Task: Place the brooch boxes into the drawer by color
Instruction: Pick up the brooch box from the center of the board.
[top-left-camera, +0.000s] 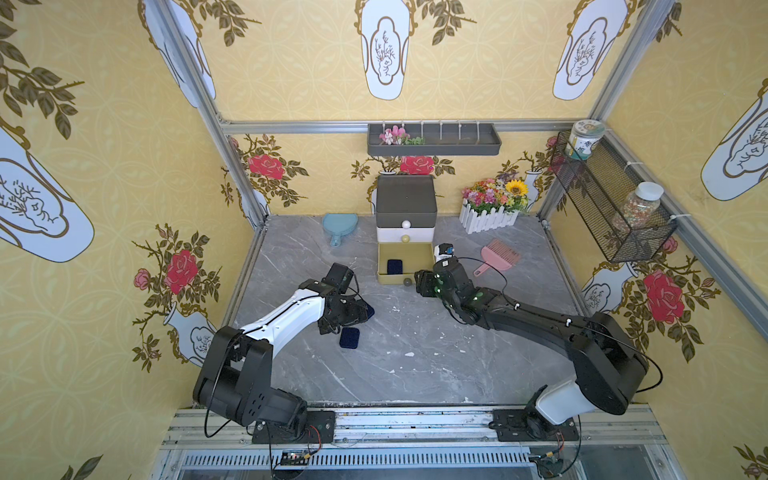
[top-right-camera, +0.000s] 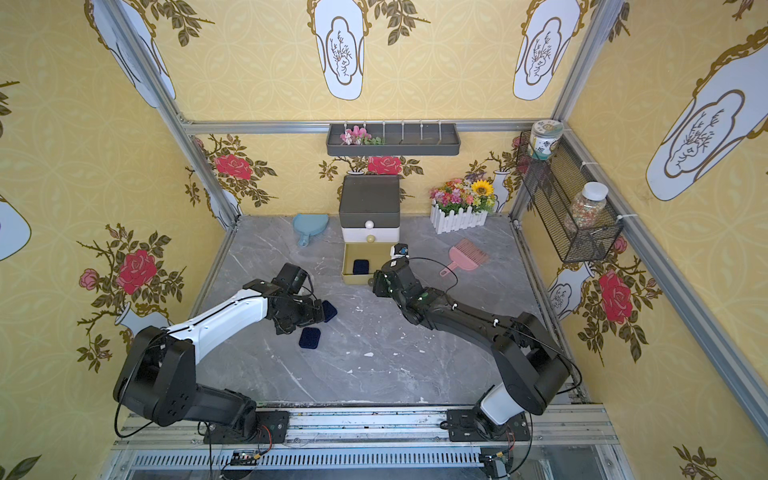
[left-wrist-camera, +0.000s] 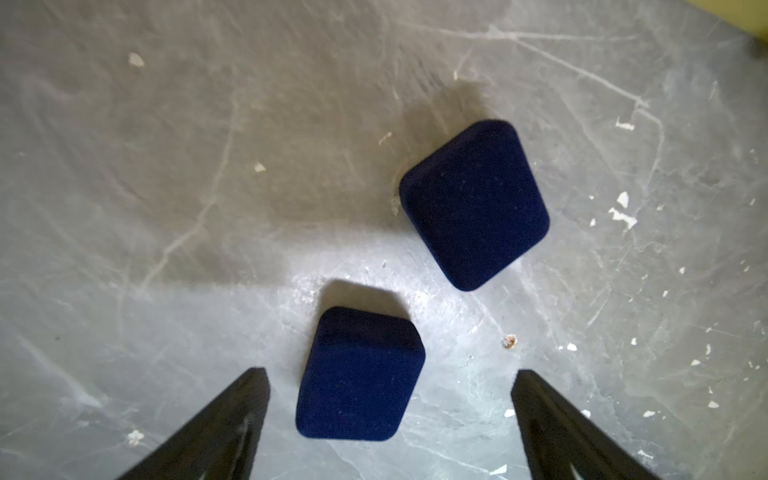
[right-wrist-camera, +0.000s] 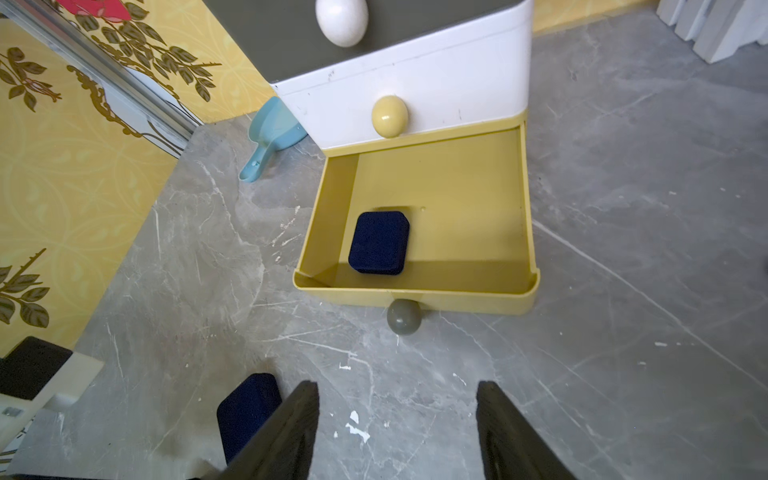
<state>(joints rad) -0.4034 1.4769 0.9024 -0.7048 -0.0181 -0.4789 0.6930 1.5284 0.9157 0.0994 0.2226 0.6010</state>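
The bottom yellow drawer (right-wrist-camera: 419, 293) of the small chest (top-left-camera: 406, 199) stands pulled open on the desk (top-left-camera: 415, 353). One navy box (right-wrist-camera: 379, 243) lies flat inside it, near the front wall and off to one side, with the rest of the drawer floor bare. Two more navy boxes lie on the desk well apart from the drawer: the nearer box (left-wrist-camera: 359, 376) and the farther box (left-wrist-camera: 473, 203), close together but not touching. The left end effector (left-wrist-camera: 390, 374) hangs over the nearer box with its jaws spread wide, a finger off to each side, neither touching it and nothing held. The right end effector (right-wrist-camera: 398, 386) hovers in front of the drawer's knob (right-wrist-camera: 404, 318), jaws apart and empty. No red or black boxes show in any view. The step in hand looks like the left arm's pickup of the second navy box. The next move calls for lowering over it and closing on two opposite sides. The box sits a little skewed to the fingers, so a small wrist turn may square the grip. It then goes beside the one already in the drawer, and the right arm near the front may need to give room.
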